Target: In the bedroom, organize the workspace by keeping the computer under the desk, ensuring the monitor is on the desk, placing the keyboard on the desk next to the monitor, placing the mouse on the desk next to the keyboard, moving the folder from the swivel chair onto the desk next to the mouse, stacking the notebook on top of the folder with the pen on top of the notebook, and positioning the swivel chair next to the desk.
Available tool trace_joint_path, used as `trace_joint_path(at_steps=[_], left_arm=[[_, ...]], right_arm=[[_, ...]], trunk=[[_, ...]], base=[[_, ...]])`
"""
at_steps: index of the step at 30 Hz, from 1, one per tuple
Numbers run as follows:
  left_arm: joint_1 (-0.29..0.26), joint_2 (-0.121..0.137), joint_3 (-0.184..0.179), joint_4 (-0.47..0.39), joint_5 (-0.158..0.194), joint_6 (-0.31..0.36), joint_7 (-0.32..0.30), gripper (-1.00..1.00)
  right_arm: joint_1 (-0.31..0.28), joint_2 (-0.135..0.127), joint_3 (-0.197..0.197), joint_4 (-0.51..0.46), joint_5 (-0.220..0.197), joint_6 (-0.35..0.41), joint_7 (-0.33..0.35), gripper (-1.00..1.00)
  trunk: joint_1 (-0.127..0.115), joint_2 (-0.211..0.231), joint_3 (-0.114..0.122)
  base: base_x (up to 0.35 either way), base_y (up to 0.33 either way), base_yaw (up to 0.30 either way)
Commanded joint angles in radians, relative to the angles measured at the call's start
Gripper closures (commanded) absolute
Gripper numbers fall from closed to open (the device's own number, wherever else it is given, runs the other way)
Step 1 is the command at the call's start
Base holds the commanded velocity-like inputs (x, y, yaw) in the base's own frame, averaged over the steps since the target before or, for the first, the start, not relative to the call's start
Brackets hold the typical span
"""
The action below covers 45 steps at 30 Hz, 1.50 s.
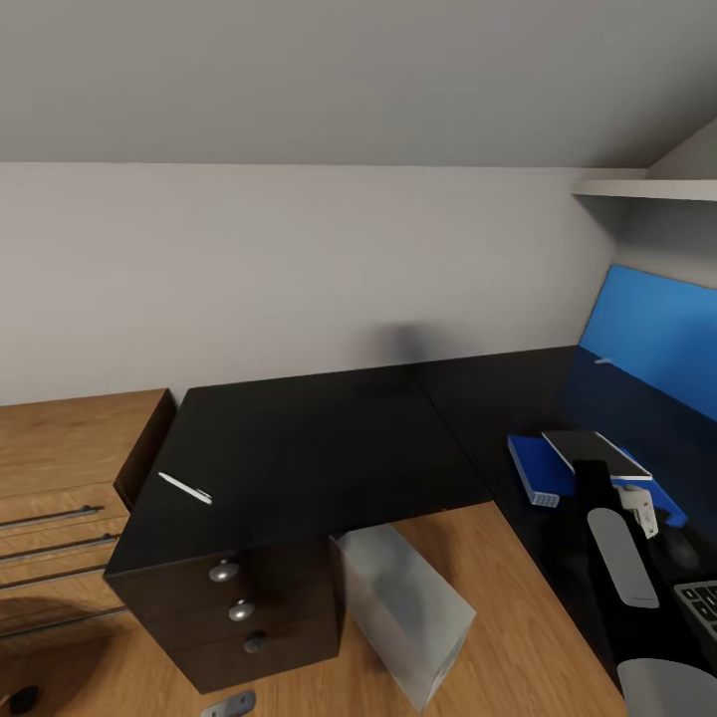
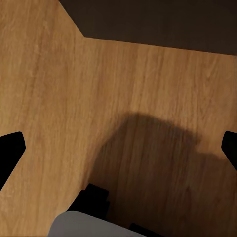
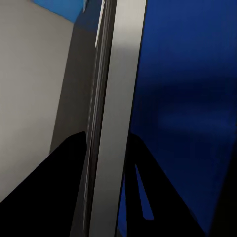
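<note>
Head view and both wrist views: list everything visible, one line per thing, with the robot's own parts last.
desk: one, black L-shaped top, along the wall.
pen: one, white, on the desk near its left edge.
drawers: three, dark with round silver knobs, under the desk's left end.
computer: one, pale grey tower, on the floor under the desk.
folder: one, blue, on the desk at right.
notebook: one, grey cover, held over the folder.
keyboard: one, dark, at the right edge, partly cut off.
wooden dresser: one, brown, at left.
right gripper: shut on the notebook.
left gripper: black fingertips wide apart over wood floor.
</note>
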State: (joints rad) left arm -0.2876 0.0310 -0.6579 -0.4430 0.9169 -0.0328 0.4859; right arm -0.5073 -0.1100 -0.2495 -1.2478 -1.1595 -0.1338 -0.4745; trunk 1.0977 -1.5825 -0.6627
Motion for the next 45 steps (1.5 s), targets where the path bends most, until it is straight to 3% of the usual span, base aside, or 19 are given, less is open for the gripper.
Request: trace_joint_path(at_steps=[1,14,15,45], left_arm=[[-0.001,0.001,-0.008,-0.002,0.010,-0.003,0.007,-1.00],[-0.001,0.001,-0.008,-0.002,0.011,-0.003,0.007,-1.00],[-0.001,0.001,-0.008,-0.002,0.011,-0.003,0.007,-1.00],[-0.001,0.001,-0.008,-0.002,0.011,-0.003,0.007,-1.00]], right_arm=[[-0.001,0.000,0.001,-0.001,-0.011,-0.007,-0.001,1.00],[-0.001,0.000,0.001,-0.001,-0.011,-0.006,-0.001,1.00],[-0.001,0.000,0.001,-0.001,-0.011,-0.006,-0.001,-1.00],[-0.001,0.000,0.001,-0.002,-0.011,-0.006,-0.001,-1.00]], trunk=[[0.000,0.000,-0.001],[0.000,0.000,-0.001],[0.000,0.000,-0.001],[0.000,0.000,-0.001]], base=[[0.079,0.000,0.000],[0.017,0.000,0.000],[0.002,0.000,0.000],[-0.016,0.000,0.000]])
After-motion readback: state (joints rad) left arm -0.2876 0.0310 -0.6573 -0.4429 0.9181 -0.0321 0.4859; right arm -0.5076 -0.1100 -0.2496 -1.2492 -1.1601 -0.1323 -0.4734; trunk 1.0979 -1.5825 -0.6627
